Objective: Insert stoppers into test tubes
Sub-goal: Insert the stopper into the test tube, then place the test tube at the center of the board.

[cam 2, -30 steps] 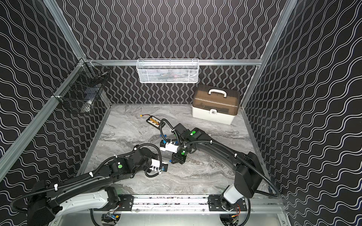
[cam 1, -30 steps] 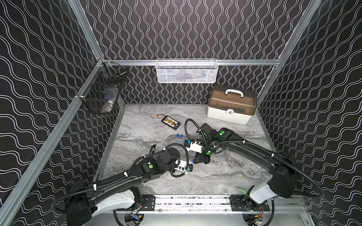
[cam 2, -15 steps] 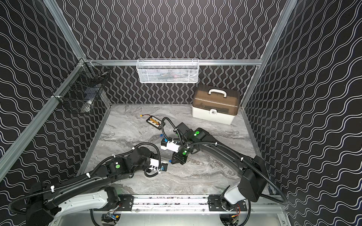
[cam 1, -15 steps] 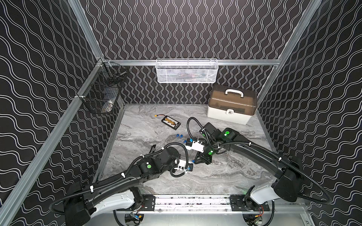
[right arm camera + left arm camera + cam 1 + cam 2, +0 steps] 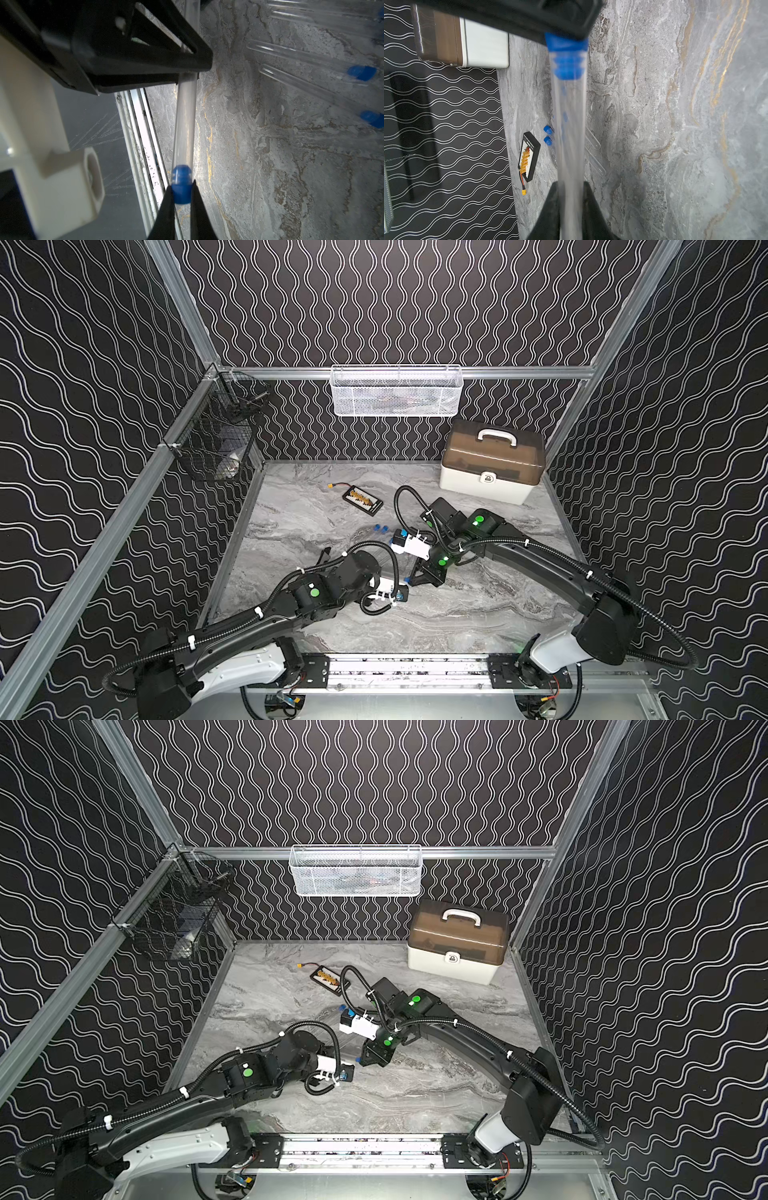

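At 10 o'clock a black basket (image 5: 216, 439) hangs on the side wall. The left arm reaches in from 7 o'clock toward the middle of the table (image 5: 478, 614). Its wrist view shows the left gripper (image 5: 571, 187) with both fingers (image 5: 550, 207) pressed against a clear tube (image 5: 570, 135) that runs straight out from between them. Toward 12 o'clock from there lies a board (image 5: 362, 500) with a yellow plug on a wire. Just nearer the centre are two blue stoppers (image 5: 381, 527), side by side, each in the end of a clear tube. A white basket (image 5: 397, 391) hangs on the back wall at 12 o'clock. At the table's centre the tube's mouth meets the right gripper (image 5: 181, 186), whose arm comes in from 5 o'clock. Its fingers (image 5: 164, 212) pinch a blue stopper (image 5: 181, 196) by the head. The stopper's ribbed part sits inside the tube's mouth and the head is outside, so tube and stopper lie in one line between the two grippers. The right wrist view also shows lying tubes (image 5: 301, 56) on the marble close by. Two of these are already plugged in blue, and the others are too blurred to judge. A box (image 5: 492, 462) with a brown lid stands at 1 o'clock.
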